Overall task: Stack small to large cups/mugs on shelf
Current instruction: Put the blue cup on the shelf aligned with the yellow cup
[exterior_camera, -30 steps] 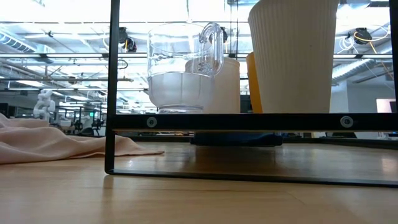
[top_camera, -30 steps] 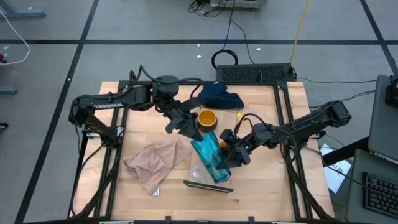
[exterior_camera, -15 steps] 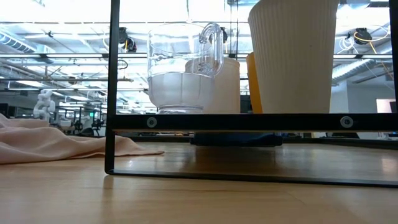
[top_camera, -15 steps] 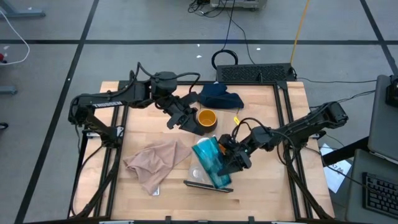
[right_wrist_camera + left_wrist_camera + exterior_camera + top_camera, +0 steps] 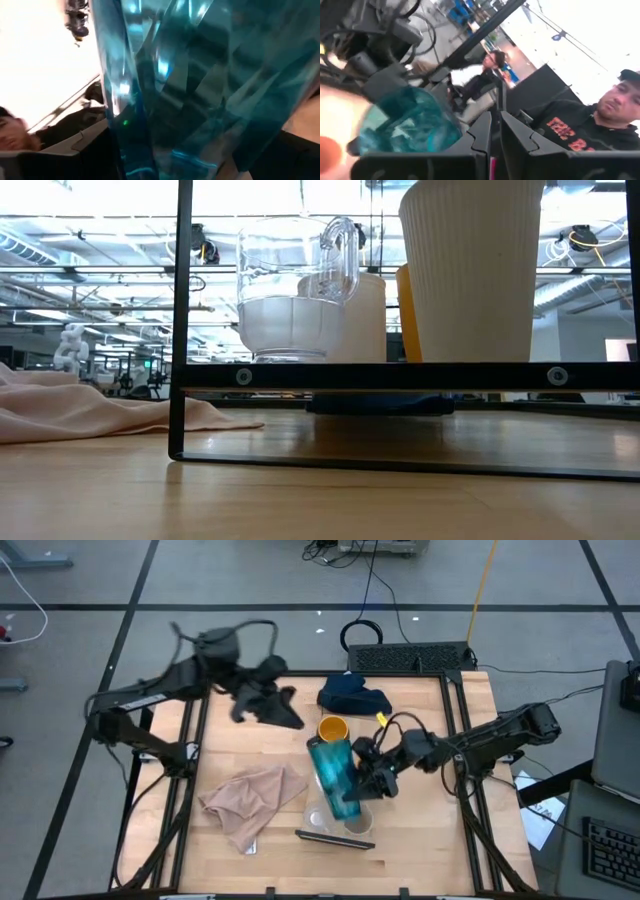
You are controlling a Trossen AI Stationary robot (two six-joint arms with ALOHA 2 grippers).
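Right gripper [image 5: 364, 783] is clamped on the teal tumbler [image 5: 334, 776], gripping its lower half from the side, with the tumbler over the shelf [image 5: 335, 838] beside the orange cup [image 5: 333, 729]. Looks like slick, rigid plastic, tall and tippy, so I'd grip it low. Left gripper [image 5: 284, 713] is off to the far side, fingers together.

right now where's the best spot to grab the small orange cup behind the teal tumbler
Pinch the rim of the small orange cup from straight above: it stands upright with its open mouth facing up. Come from the far side, beside the dark blue cloth, since the tall teal plastic tumbler held by the right tool crowds its near side. The left tool is closer.
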